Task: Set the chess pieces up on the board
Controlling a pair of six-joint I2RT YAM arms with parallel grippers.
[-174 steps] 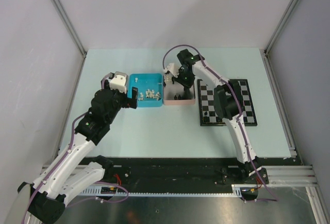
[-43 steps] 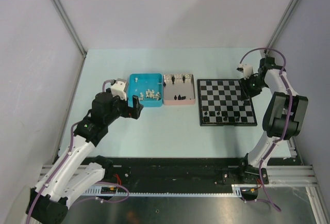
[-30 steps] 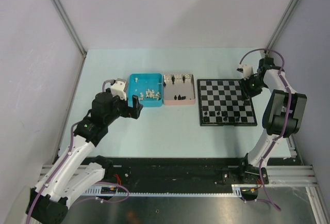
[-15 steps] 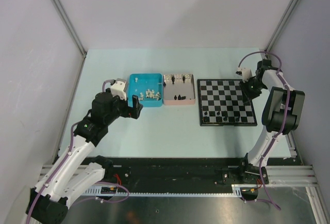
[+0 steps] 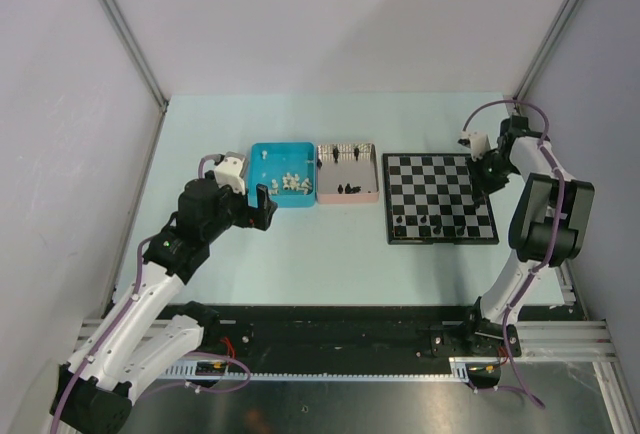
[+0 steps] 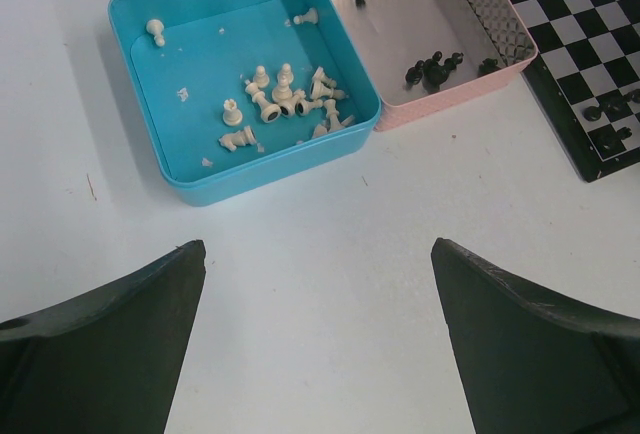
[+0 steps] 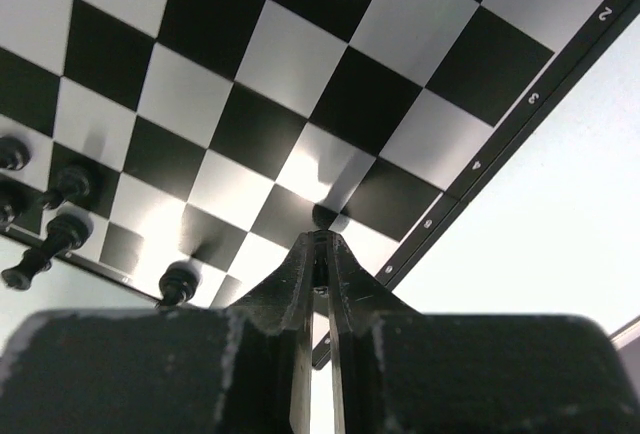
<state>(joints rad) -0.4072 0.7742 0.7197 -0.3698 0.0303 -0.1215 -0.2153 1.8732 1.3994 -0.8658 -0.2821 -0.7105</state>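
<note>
Top external view puts the board (image 5: 430,179) near the desk's right edge, square to it, with only a handful of black pieces (image 5: 445,224) standing upright, long axes vertical, on its two near rows. Much is left: the white pieces (image 6: 285,102) lie mostly tipped on their sides in the blue tray (image 6: 215,54), pointing every way, and more black ones sit in the pink tray (image 6: 400,19) beside it. Low over the board's right border, the right gripper (image 7: 322,237) has its fingers pressed almost together, seemingly pinching one tiny black piece (image 7: 322,216); only a dark nub shows, so its axis cannot be told. The left gripper (image 6: 318,254) hovers spread wide and empty, just nearer than the blue tray.
</note>
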